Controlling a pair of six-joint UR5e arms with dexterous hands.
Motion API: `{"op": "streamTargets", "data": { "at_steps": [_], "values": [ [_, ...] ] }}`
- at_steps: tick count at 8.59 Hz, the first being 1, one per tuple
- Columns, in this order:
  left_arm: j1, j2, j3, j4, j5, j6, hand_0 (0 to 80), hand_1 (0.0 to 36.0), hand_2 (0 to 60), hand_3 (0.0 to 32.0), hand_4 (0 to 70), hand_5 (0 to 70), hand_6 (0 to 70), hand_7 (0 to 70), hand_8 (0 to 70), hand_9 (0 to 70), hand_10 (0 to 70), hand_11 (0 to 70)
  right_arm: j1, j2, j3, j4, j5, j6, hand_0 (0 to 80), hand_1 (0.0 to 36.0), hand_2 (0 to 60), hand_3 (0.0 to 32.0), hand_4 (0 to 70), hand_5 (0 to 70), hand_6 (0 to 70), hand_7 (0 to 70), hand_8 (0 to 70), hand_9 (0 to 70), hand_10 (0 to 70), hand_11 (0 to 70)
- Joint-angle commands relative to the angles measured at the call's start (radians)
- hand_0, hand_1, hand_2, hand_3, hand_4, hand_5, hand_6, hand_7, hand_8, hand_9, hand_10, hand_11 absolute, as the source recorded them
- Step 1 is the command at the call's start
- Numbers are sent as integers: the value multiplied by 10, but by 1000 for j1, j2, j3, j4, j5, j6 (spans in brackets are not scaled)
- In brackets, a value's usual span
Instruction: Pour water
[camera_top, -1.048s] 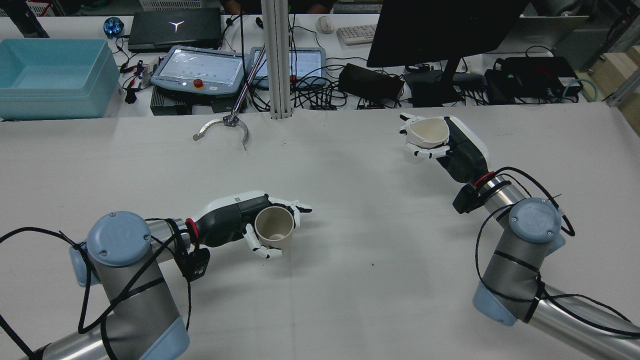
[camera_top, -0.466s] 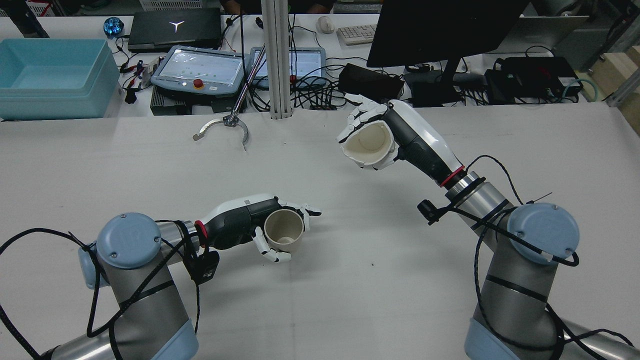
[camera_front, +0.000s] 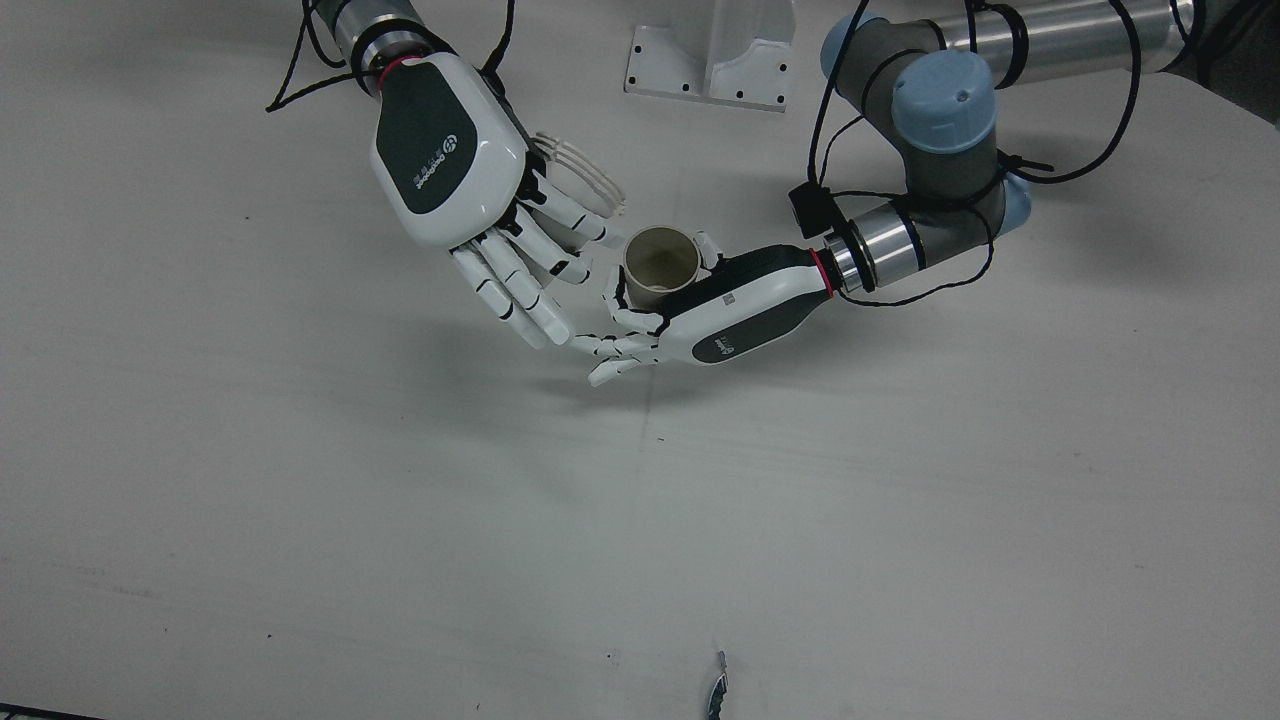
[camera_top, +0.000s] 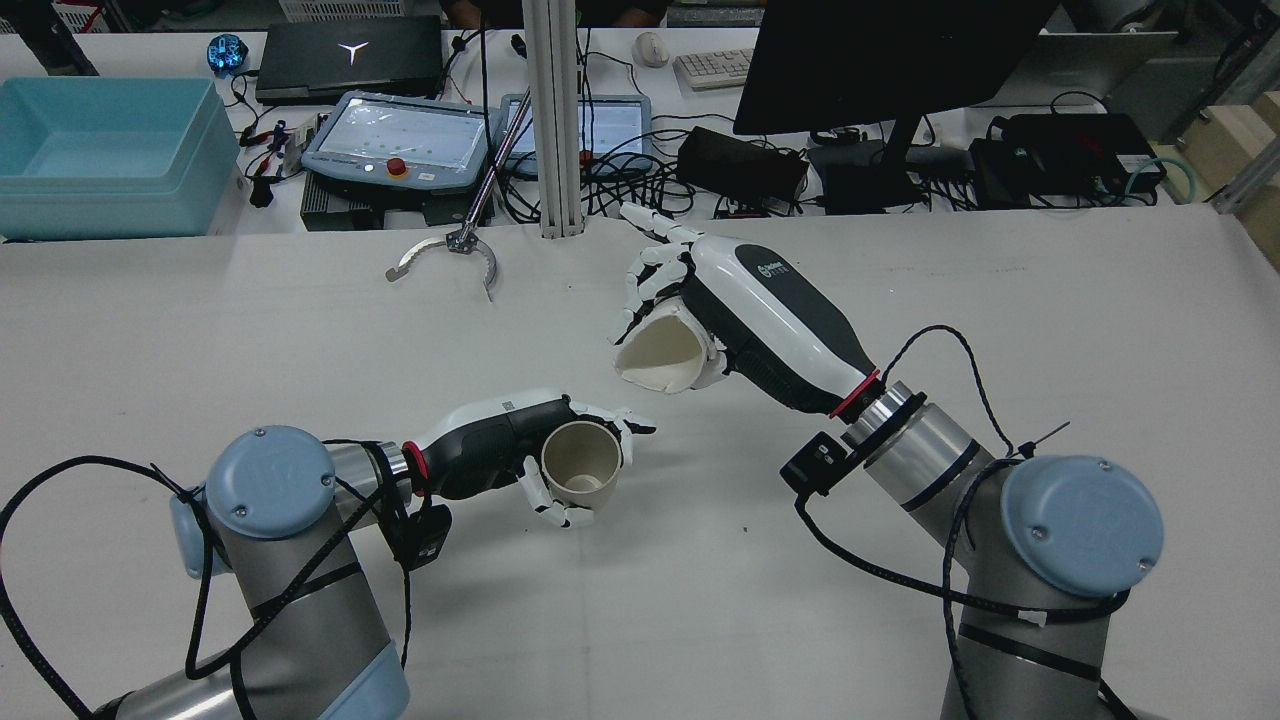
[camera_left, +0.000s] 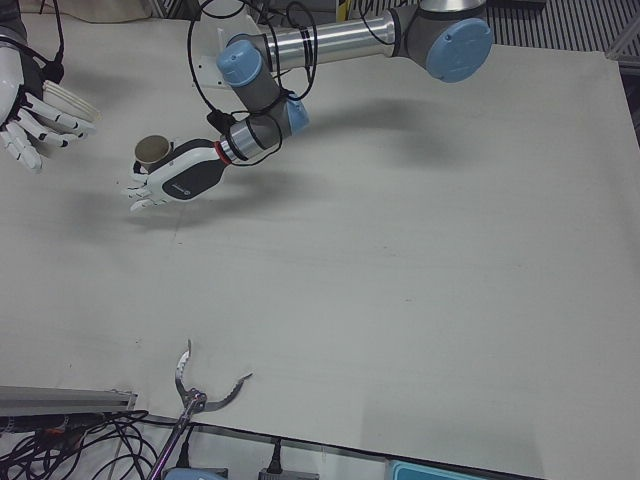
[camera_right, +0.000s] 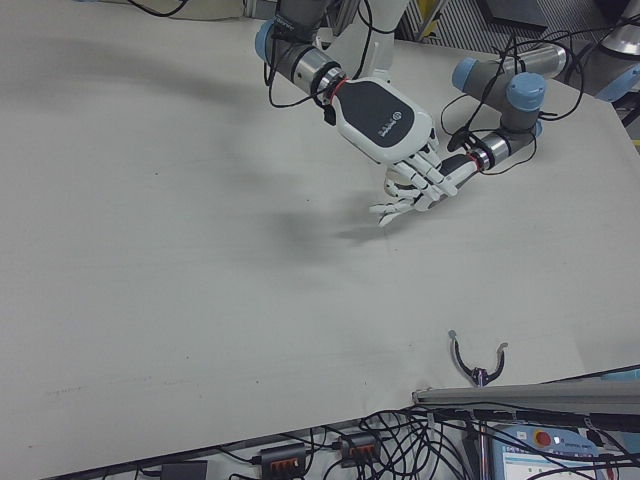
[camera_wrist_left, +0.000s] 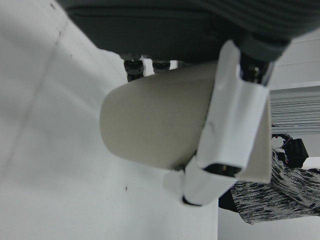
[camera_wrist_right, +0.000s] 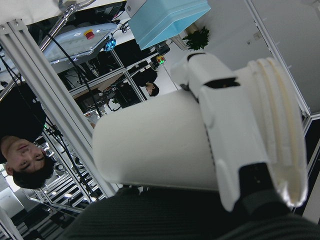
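My left hand is shut on a beige cup that stands upright, mouth up, low over the table. It also shows in the front view with the beige cup. My right hand is shut on a white cup, held raised and tilted with its mouth pointing down and left toward the beige cup. In the front view the right hand hovers just beside the beige cup and covers most of the white cup. I see no water.
A metal claw tool on a rod lies at the table's far side. Beyond the far edge are a blue bin, tablets, cables and a monitor. The arms' pedestal is between the arms.
My right hand has swung left and toward the left hand, lifting the white cup and tilting its mouth downward. My left hand with the beige cup has shifted slightly right.
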Motion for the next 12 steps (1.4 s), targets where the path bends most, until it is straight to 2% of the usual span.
{"op": "streamTargets", "data": {
  "at_steps": [1, 2, 4, 5, 6, 7, 9, 10, 12],
  "values": [
    [7, 0, 3, -4, 0, 7, 800, 360, 600, 0, 630, 700, 134, 145, 45, 15, 74, 148, -40, -14, 95, -36, 109, -264, 800, 360, 341, 0, 615, 158, 402, 395, 99, 75, 52, 106],
    [7, 1, 3, -4, 0, 7, 800, 360, 600, 0, 631, 700, 134, 146, 45, 15, 75, 149, -40, -12, 95, -36, 113, -266, 800, 359, 342, 0, 540, 148, 365, 318, 104, 83, 58, 112],
    [-4, 5, 2, -7, 2, 2, 800, 360, 600, 0, 621, 700, 129, 140, 43, 14, 74, 148, -32, -32, 86, -19, 143, -240, 800, 358, 344, 0, 548, 151, 381, 327, 119, 100, 69, 127],
    [-47, 6, -4, -7, 5, -1, 800, 360, 600, 0, 626, 700, 131, 142, 44, 14, 75, 149, -35, -85, 71, -1, 265, -75, 800, 344, 340, 0, 548, 148, 383, 327, 123, 106, 77, 137],
    [-102, 20, -15, -6, 17, -10, 800, 360, 600, 0, 621, 700, 129, 140, 43, 14, 74, 148, -17, -136, 10, 10, 360, 190, 669, 301, 338, 0, 551, 137, 377, 314, 130, 117, 106, 176],
    [-146, 59, -24, -7, 17, -47, 800, 360, 600, 0, 613, 700, 126, 139, 43, 13, 74, 148, 15, -136, -95, 10, 369, 425, 607, 267, 326, 0, 538, 130, 365, 292, 141, 132, 134, 213],
    [-209, 165, -66, -27, 21, -52, 800, 360, 600, 0, 592, 700, 118, 131, 41, 12, 72, 145, 55, -142, -325, 12, 361, 800, 617, 273, 328, 0, 533, 133, 391, 331, 139, 123, 106, 173],
    [-258, 237, -79, -54, 41, -53, 800, 360, 600, 0, 595, 700, 119, 131, 42, 12, 73, 148, 68, -167, -380, 13, 352, 911, 616, 273, 322, 0, 517, 133, 390, 336, 134, 117, 107, 175],
    [-362, 412, -147, -107, 46, -67, 800, 360, 600, 0, 584, 700, 116, 128, 41, 11, 73, 147, 82, -231, -406, 44, 355, 964, 577, 244, 295, 0, 435, 126, 355, 274, 136, 120, 125, 199]
  ]
}}
